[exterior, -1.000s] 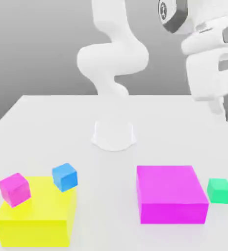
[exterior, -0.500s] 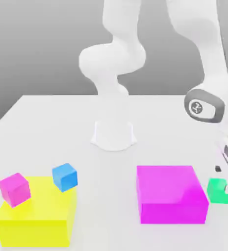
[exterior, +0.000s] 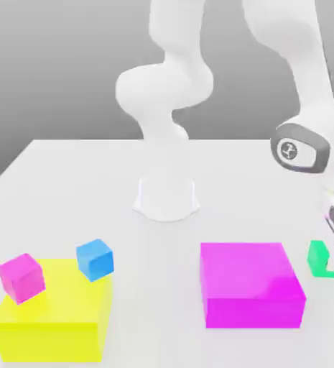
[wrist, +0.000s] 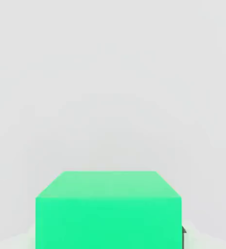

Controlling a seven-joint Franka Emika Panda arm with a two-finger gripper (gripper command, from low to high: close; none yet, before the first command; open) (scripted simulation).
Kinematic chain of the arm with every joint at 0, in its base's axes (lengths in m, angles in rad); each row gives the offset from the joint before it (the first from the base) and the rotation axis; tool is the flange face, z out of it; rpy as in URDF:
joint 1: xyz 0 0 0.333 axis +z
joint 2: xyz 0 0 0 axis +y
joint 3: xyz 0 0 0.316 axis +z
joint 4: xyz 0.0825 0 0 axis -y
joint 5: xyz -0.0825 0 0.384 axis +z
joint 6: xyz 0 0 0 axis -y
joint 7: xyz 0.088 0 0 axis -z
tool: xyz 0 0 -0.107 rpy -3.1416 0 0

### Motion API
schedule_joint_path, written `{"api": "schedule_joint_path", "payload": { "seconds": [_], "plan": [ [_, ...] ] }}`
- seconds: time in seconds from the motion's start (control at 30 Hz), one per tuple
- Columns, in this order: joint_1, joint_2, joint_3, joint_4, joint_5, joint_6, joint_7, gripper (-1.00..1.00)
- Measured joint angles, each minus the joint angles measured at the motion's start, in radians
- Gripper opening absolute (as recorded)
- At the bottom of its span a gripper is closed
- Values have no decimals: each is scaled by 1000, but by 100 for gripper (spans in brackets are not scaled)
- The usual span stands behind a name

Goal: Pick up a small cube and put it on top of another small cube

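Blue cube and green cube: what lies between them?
In the exterior view, the large magenta block lies between the blue cube and green cube.

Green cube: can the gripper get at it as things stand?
Probably yes. The gripper is already down at the green cube, beside the big magenta block on the exterior view's right, and the hand view shows the cube close up with bare table beyond it.

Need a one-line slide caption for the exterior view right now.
Panda arm lowered over the green cube beside the large magenta block.
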Motion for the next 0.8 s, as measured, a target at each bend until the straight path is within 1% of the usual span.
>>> {"api": "schedule_joint_path", "payload": {
  "seconds": [0.07, 0.2, 0.5, 0.57, 0.7, 0.73, 0.8],
  "plan": [
    [-73, -36, -59, 18, 12, -48, -41, -100],
    [-292, -102, -162, 56, 18, -145, -114, -100],
    [-710, -219, -383, 144, 15, -359, -269, -100],
    [-737, -204, -400, 145, 30, -351, -297, -100],
    [-739, -111, -401, 117, 75, -236, -336, -100],
    [-740, -98, -401, 112, 81, -218, -341, 100],
    [-741, -98, -401, 112, 81, -218, -341, 100]
  ]
}}
